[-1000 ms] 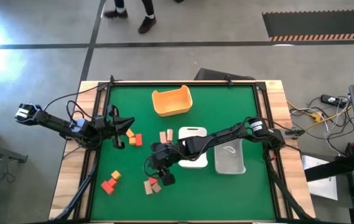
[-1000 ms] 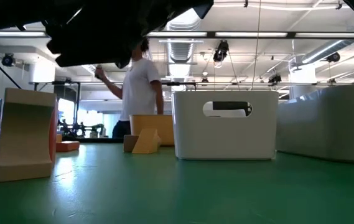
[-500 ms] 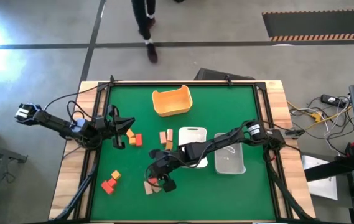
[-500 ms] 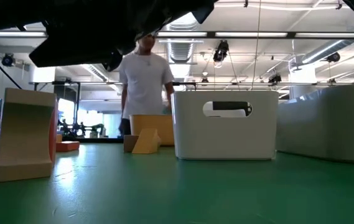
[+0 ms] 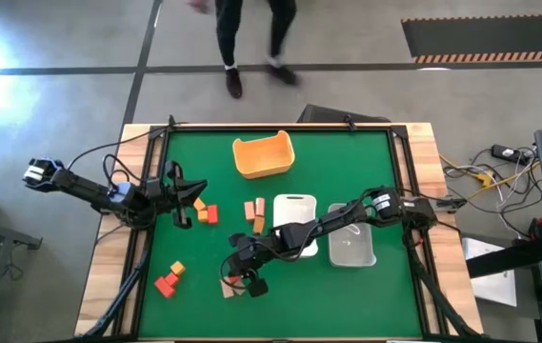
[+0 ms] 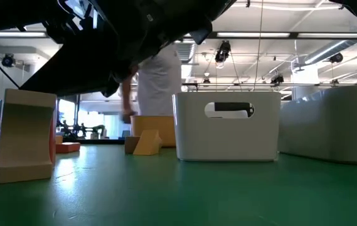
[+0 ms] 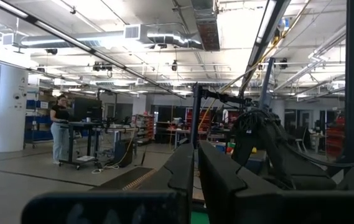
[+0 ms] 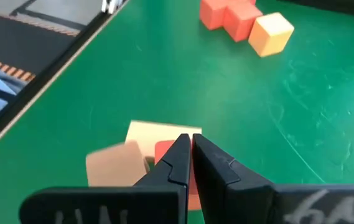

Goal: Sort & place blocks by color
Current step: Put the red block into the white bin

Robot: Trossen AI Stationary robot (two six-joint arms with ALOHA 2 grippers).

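Shut right gripper hiding red block

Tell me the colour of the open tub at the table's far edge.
Yellow-orange; the tub shows best in the high view.

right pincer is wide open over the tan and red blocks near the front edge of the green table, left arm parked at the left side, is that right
Not quite: the right pincer is shut, not wide open. The right wrist view shows its two dark fingers pressed together with nothing between them, just above the small tan and red wooden blocks. The rest holds: in the high view those blocks lie near the front edge of the green table, and the left pincer waits at the left side.
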